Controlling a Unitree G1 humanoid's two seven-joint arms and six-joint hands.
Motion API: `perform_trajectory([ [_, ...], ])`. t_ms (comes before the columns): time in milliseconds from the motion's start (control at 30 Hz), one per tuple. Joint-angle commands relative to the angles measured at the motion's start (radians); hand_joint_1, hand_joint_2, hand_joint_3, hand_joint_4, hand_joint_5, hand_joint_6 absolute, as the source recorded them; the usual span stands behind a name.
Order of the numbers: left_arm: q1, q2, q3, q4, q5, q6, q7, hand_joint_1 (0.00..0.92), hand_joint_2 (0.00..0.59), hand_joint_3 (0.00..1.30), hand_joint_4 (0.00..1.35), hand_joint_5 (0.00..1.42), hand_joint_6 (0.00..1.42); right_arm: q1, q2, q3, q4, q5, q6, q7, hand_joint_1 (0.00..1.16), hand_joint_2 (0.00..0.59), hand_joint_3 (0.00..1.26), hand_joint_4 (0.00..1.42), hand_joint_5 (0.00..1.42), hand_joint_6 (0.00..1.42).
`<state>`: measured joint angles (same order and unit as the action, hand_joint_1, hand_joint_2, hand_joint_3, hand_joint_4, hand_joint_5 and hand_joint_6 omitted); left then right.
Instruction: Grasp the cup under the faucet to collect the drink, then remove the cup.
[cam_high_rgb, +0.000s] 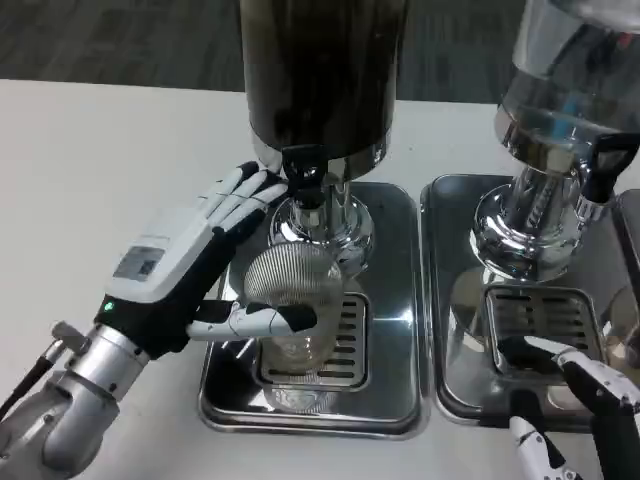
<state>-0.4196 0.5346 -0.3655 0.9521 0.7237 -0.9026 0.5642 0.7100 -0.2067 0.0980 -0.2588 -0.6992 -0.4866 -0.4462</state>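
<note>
Having just let go of a ribbed clear cup (296, 300), the robot's left hand (190, 265) is open beside the glass with its thumb across the near face and its long fingers (243, 192) reaching past the far side toward the black faucet (304, 168) of a dark drink dispenser (320, 75). The cup sits just right of the hand's palm and stands on the slotted grate of a shiny steel drip tray (390, 330), directly below the faucet, its rim tipped slightly toward the camera. Whether any liquid has collected in the cup cannot be told from this angle. Beyond the fingertips rises the dispenser's chrome pedestal (325, 225), touching the back of the tray. Well to the right of the left hand, a second dispenser (565, 90) with a clear tank stands on its own steel tray (455, 330), with a black tap (598, 175) jutting from its chrome base. The right hand (575, 400) rests low at the near edge of that second tray, its white-and-black fingers partly curled over the grate and holding nothing; how far they are parted is hard to judge, as much of the hand is cut off by the frame. Both trays sit side by side on the white tabletop (90, 170).
</note>
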Motion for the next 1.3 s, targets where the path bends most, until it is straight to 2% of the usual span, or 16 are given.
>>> perform_trajectory([
  [33, 0.047, 0.035, 0.020, -0.039, -0.006, -0.025, 0.044, 0.030, 0.008, 0.16, 0.00, 0.00, 0.06, 0.000, -0.005, -0.002, -0.010, 0.009, -0.013, 0.008, 0.34, 0.461, 0.41, 0.41, 0.37, 0.28],
  [367, 0.181, 0.106, 0.151, -0.172, -0.127, -0.109, 0.004, 0.017, 0.008, 0.16, 0.00, 0.00, 0.12, -0.031, -0.004, 0.000, 0.014, 0.028, -0.015, 0.016, 0.34, 0.463, 0.41, 0.41, 0.37, 0.28],
  [467, 0.219, 0.114, 0.190, -0.207, -0.177, -0.135, -0.025, 0.018, 0.022, 0.19, 0.03, 0.08, 0.20, -0.032, -0.004, 0.000, 0.014, 0.030, -0.016, 0.017, 0.35, 0.466, 0.41, 0.41, 0.37, 0.28],
  [600, 0.238, 0.105, 0.232, -0.189, -0.355, -0.232, -0.143, 0.002, 0.091, 0.29, 0.22, 0.27, 0.41, -0.036, -0.005, -0.001, 0.020, 0.030, -0.016, 0.018, 0.35, 0.468, 0.41, 0.41, 0.37, 0.28],
  [733, 0.213, 0.099, 0.218, -0.184, -0.698, -0.275, -0.430, 0.000, 0.114, 0.33, 0.29, 0.35, 0.51, -0.047, -0.004, 0.000, 0.027, 0.030, -0.014, 0.019, 0.35, 0.469, 0.42, 0.41, 0.37, 0.28],
  [767, 0.210, 0.095, 0.215, -0.202, -0.799, -0.255, -0.523, 0.000, 0.113, 0.34, 0.30, 0.36, 0.53, -0.050, -0.005, 0.001, 0.031, 0.034, -0.016, 0.021, 0.35, 0.469, 0.42, 0.41, 0.37, 0.28],
  [867, 0.192, 0.072, 0.245, -0.299, -1.146, -0.095, -0.877, 0.000, 0.115, 0.39, 0.32, 0.37, 0.54, -0.062, -0.002, 0.004, 0.042, 0.039, -0.016, 0.020, 0.35, 0.470, 0.42, 0.41, 0.37, 0.28],
  [933, 0.175, 0.062, 0.279, -0.329, -1.262, -0.005, -1.032, 0.000, 0.109, 0.42, 0.34, 0.38, 0.55, -0.068, 0.000, 0.007, 0.046, 0.035, -0.015, 0.017, 0.35, 0.467, 0.42, 0.41, 0.37, 0.29],
  [1067, 0.139, 0.041, 0.363, -0.362, -1.381, 0.161, -1.247, 0.000, 0.101, 0.50, 0.42, 0.43, 0.57, -0.074, 0.005, 0.013, 0.059, 0.031, -0.016, 0.010, 0.36, 0.464, 0.42, 0.41, 0.37, 0.29],
  [1133, 0.120, 0.029, 0.406, -0.373, -1.419, 0.273, -1.340, 0.000, 0.097, 0.51, 0.44, 0.45, 0.58, -0.077, 0.007, 0.015, 0.067, 0.032, -0.019, 0.006, 0.36, 0.463, 0.42, 0.41, 0.37, 0.29],
  [1300, 0.083, 0.020, 0.476, -0.405, -1.446, 0.499, -1.484, 0.000, 0.089, 0.52, 0.44, 0.45, 0.57, -0.095, 0.011, 0.020, 0.089, 0.032, -0.021, -0.003, 0.37, 0.462, 0.42, 0.41, 0.37, 0.29],
])
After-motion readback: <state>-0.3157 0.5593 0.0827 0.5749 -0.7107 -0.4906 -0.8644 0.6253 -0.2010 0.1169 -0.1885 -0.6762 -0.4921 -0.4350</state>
